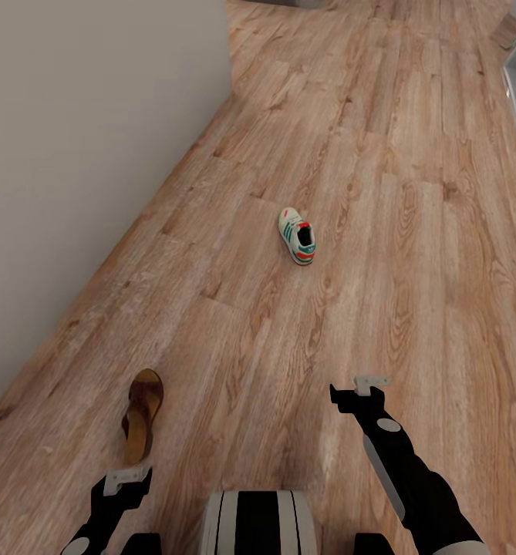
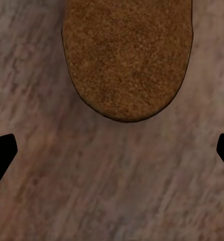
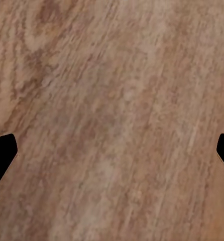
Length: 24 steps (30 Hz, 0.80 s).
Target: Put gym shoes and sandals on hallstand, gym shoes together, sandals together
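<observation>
The left gripper [image 1: 126, 479] hangs low over the corridor floor [image 1: 381, 200] with its two fingers spread wide and nothing between them; in the left wrist view the black fingertips [image 2: 1, 155] sit at the far edges of the frame with bare planks in the gap. Just ahead of this gripper, past its tips, lies one brown sandal [image 1: 141, 414], flat on the floor and apart from the fingers, its rounded end [image 2: 127, 55] pointing back toward the gripper. The right gripper [image 1: 365, 385] is held out farther forward over the floor, also wide open and empty, its fingertips [image 3: 2, 153] framing only wood grain. Well ahead of the right gripper and somewhat toward the left-arm side, a single white gym shoe [image 1: 297, 236] with green stripes and a red-orange heel stands upright on the floor, far from both grippers and well apart from the sandal. To the left gripper's outer side a plain grey wall [image 1: 80, 154] runs along the floor. Between the two arms, close in, sits the robot's striped trunk [image 1: 258, 523].
</observation>
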Available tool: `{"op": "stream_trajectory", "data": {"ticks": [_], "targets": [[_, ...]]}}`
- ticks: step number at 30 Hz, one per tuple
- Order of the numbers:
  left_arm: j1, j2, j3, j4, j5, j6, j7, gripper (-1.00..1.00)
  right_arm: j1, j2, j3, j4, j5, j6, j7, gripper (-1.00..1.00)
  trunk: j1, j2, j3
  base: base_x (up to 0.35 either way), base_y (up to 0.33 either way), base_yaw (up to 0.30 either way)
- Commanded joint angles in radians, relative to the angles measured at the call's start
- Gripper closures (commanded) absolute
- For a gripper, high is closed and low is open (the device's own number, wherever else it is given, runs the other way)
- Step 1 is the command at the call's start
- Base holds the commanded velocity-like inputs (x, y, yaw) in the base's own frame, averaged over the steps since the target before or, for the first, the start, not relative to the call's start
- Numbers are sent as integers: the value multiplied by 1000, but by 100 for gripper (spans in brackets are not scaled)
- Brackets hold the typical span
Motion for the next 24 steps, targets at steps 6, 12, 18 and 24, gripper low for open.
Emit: {"op": "stream_trajectory", "data": {"ticks": [6,12,18,24], "targets": [[0,-1,6,0,-3,-3,-7,-100,0,-1,4,-2,-8,4,-9,-100,0,0,-1,52,0,0],[0,-2,5,1,-3,-3,-7,-100,0,-1,4,-2,-8,4,-9,-100,0,0,-1,9,0,0],[0,-1,5,0,-3,-3,-7,-100,0,-1,4,-3,-8,4,-9,-100,0,0,-1,97,0,0],[0,-1,7,0,-3,-3,-7,-100,0,-1,4,-3,-8,4,-9,-100,0,0,-1,56,0,0]]}}
